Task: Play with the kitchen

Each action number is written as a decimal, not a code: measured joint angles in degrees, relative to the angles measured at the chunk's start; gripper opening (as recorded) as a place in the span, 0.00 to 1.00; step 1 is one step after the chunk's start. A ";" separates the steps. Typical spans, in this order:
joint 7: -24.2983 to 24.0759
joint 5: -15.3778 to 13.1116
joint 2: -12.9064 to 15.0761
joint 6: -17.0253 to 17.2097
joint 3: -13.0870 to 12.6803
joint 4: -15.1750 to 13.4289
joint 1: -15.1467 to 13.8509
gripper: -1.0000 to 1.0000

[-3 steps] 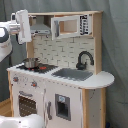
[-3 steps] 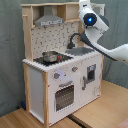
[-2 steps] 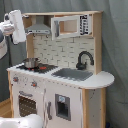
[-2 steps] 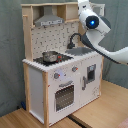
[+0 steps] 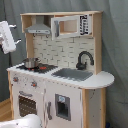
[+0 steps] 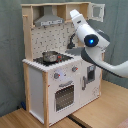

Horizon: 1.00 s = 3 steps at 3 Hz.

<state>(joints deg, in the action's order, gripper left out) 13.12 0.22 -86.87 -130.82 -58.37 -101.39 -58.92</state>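
Observation:
The kitchen (image 5: 65, 85) is a white and light-wood toy with a grey range hood (image 5: 39, 29), a microwave cabinet (image 5: 70, 26), a black faucet (image 5: 84, 60), a grey sink (image 5: 72, 75) and a windowed oven door (image 5: 27, 105). A small pot (image 5: 31, 63) stands on the stove. In the first exterior view my gripper (image 5: 16, 34) hovers at the left edge, level with the hood and apart from it. Its two fingers point toward the kitchen and stand apart, open, holding nothing. In the second exterior view the white arm (image 6: 90, 40) crosses in front of the sink side, and the hand (image 6: 75, 15) reaches up beside the hood (image 6: 49, 21).
A grey curtain (image 5: 115, 50) hangs behind the kitchen. The kitchen stands on a wooden floor (image 6: 100, 112). A rounded counter end (image 5: 102, 79) juts out at the first exterior view's right. A white rounded shape (image 5: 22, 122) sits at the bottom of the first exterior view.
The arm's lit joint has dropped lower in the second exterior view. In the first exterior view the gripper has shifted slightly down at the left edge. The kitchen is unchanged.

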 joint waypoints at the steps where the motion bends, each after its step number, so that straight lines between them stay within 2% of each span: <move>1: -0.19 -1.70 0.02 -2.79 -3.24 -2.93 3.33 1.00; 2: -1.92 -3.00 0.01 -5.70 -5.73 -5.79 7.42 1.00; 3: -5.77 -4.67 0.02 -6.83 -7.92 -8.26 10.93 1.00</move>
<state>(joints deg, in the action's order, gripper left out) 7.35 -4.45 -86.85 -137.65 -66.29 -109.65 -47.99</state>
